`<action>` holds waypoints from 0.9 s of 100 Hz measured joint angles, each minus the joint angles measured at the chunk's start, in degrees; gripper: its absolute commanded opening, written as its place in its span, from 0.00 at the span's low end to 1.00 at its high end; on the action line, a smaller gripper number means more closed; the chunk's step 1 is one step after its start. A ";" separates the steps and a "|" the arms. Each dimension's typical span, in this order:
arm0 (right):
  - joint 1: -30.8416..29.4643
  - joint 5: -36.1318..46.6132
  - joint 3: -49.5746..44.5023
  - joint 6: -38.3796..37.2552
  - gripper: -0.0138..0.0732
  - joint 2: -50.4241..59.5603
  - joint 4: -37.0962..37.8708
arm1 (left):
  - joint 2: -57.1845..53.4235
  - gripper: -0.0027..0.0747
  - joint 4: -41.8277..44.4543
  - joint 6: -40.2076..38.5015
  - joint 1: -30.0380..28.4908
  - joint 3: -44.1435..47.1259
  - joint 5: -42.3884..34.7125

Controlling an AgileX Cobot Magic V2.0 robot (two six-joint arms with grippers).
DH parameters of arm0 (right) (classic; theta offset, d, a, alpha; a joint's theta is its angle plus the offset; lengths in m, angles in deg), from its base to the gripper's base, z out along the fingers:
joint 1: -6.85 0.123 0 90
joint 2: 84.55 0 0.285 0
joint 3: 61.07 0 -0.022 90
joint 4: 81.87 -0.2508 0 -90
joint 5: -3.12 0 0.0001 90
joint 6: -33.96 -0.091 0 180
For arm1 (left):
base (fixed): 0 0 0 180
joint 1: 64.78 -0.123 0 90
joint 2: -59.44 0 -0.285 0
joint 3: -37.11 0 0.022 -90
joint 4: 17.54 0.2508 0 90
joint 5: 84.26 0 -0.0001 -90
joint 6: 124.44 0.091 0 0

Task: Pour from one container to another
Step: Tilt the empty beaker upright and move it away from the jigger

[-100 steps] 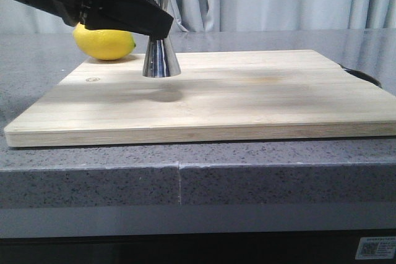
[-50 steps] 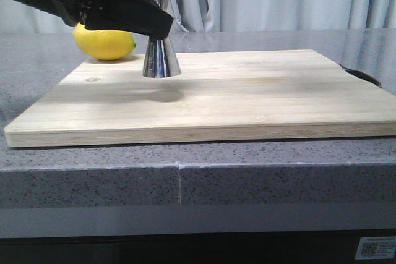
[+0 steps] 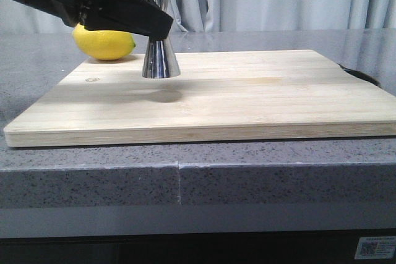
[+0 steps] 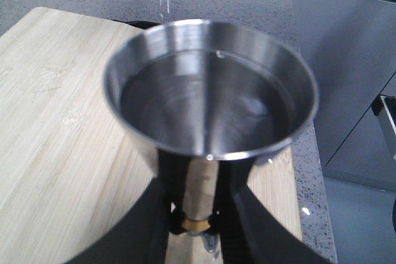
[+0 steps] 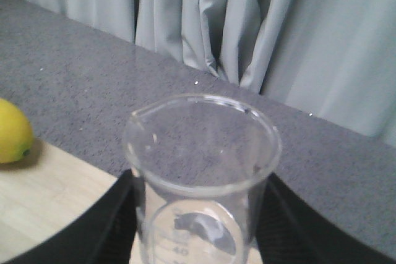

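**Jigger gripped above the board, beaker held upright**

Our left gripper (image 4: 195,230) pinches the steel jigger (image 3: 161,59) at its gold-banded waist; it is held just above the cutting board's (image 3: 247,100) far left, near the lemon (image 3: 104,43). Our right gripper (image 5: 195,245) clasps the upright glass beaker (image 5: 201,177).

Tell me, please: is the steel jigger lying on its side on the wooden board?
No. In the front view the jigger is held upright with its base above the cutting board, and the left gripper is at its waist.

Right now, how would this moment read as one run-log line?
left gripper: shut on jigger, liquid inside | right gripper: shut on beaker, upright | jigger base above cutting board
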 measured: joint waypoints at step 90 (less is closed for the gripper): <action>-12.91 28.10 -16.85 22.45 0.29 -3.11 -15.87 | 0.00 0.02 0.52 0.00 0.00 0.00 -0.50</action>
